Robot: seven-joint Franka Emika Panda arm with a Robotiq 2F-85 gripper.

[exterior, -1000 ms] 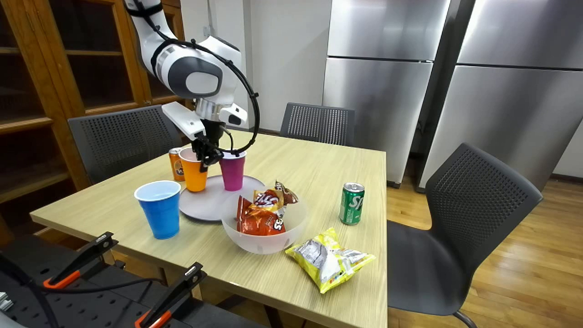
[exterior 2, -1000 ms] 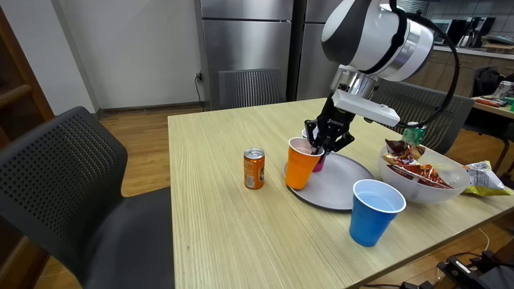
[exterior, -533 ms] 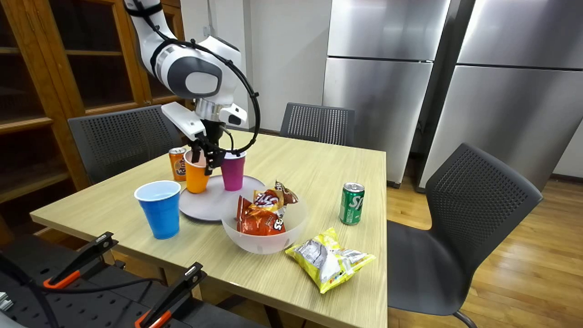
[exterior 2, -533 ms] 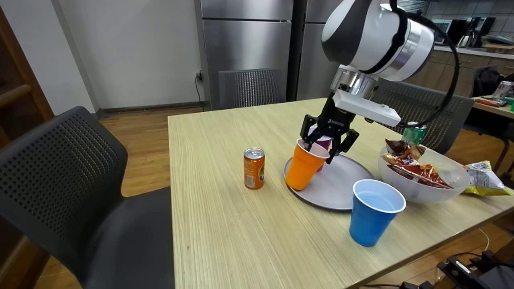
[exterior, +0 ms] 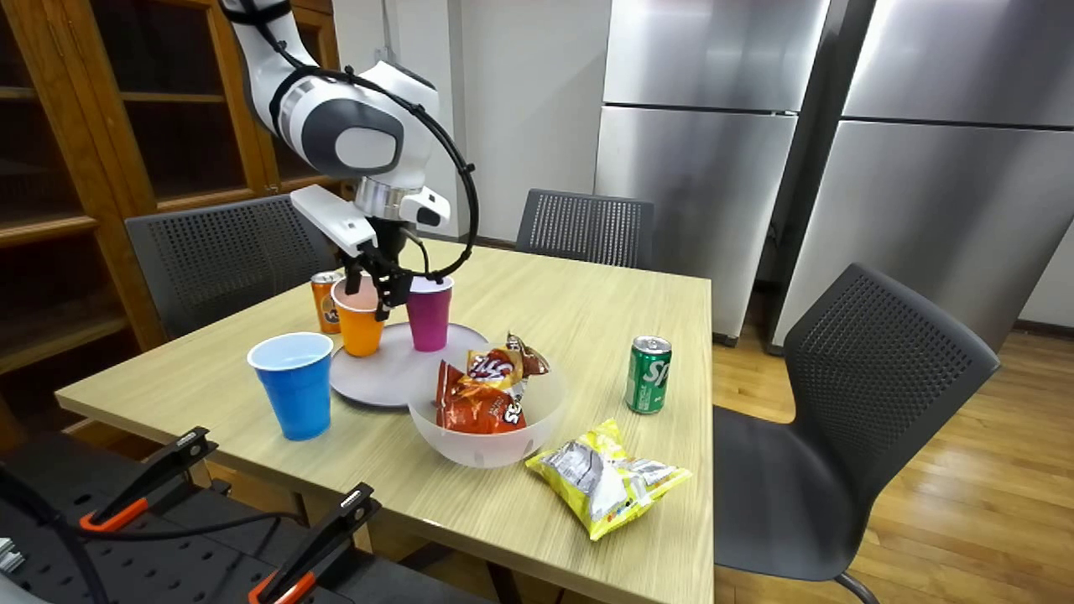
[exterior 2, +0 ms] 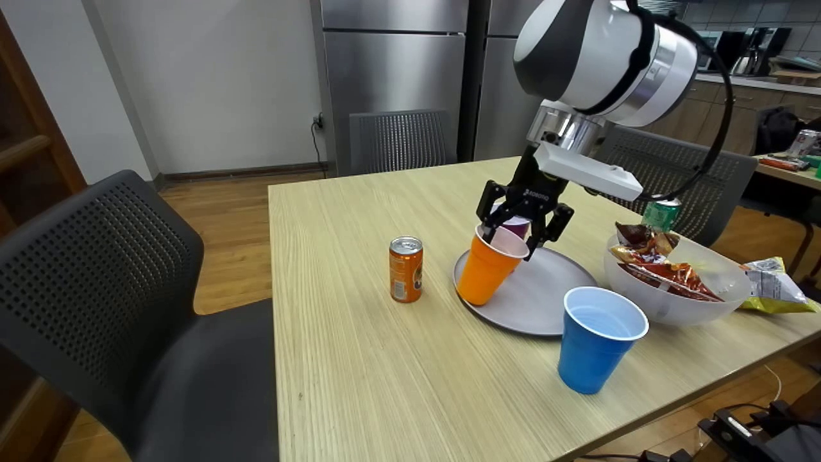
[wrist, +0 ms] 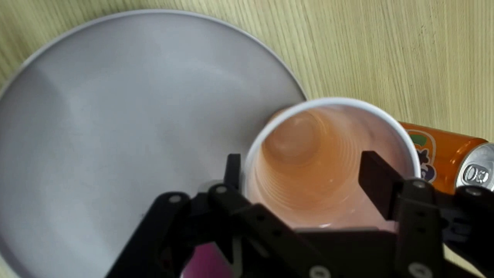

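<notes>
pale wood-grain table (exterior 2: pixel 359 359), black gripper (wrist: pixel 302 165) spread wide, one finger inside leaning orange plastic cup (exterior 2: pixel 485 276), which could topple if snagged

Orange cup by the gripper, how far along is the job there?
Not done yet: the purple cup and the orange cup stand on the gray plate, the latter near its edge. In hand: the open gripper straddles the orange cup's wall without clamping it. Probably left: closing the gripper on that wall and shifting the orange cup, and perhaps the blue cup, which stands off the plate.
</notes>
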